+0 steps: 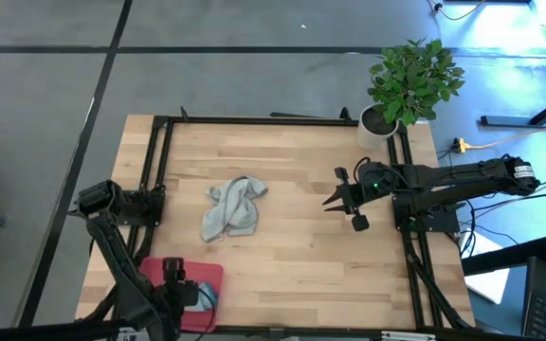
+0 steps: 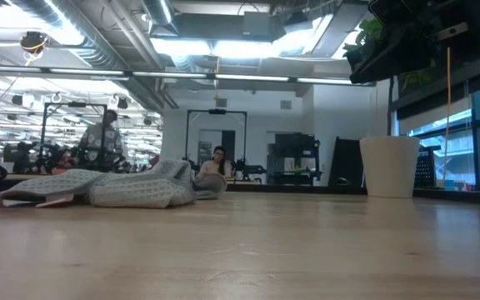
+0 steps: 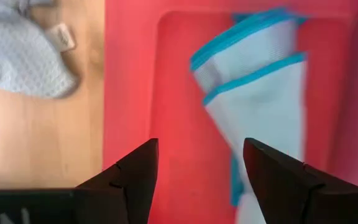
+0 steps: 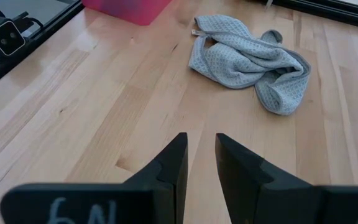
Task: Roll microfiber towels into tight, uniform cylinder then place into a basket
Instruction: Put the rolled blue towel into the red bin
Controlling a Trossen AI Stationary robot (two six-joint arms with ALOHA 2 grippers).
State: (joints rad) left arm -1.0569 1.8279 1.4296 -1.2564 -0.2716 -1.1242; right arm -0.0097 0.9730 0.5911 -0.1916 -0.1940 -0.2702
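Note:
The light grey towel lies crumpled on the table left of centre; it also shows in the low view and the right wrist view. The pale blue towel with teal edging lies loosely rolled inside the red tray at the near left corner. My left gripper hovers open above the tray and this towel. My right gripper hangs above the table right of centre, its fingers a narrow gap apart and empty, pointing toward the grey towel.
A white plant pot with a green plant stands at the far right corner. Black frame rails run along the table's left, far and right edges. Bare wood lies between the grey towel and my right gripper. People show in the room behind.

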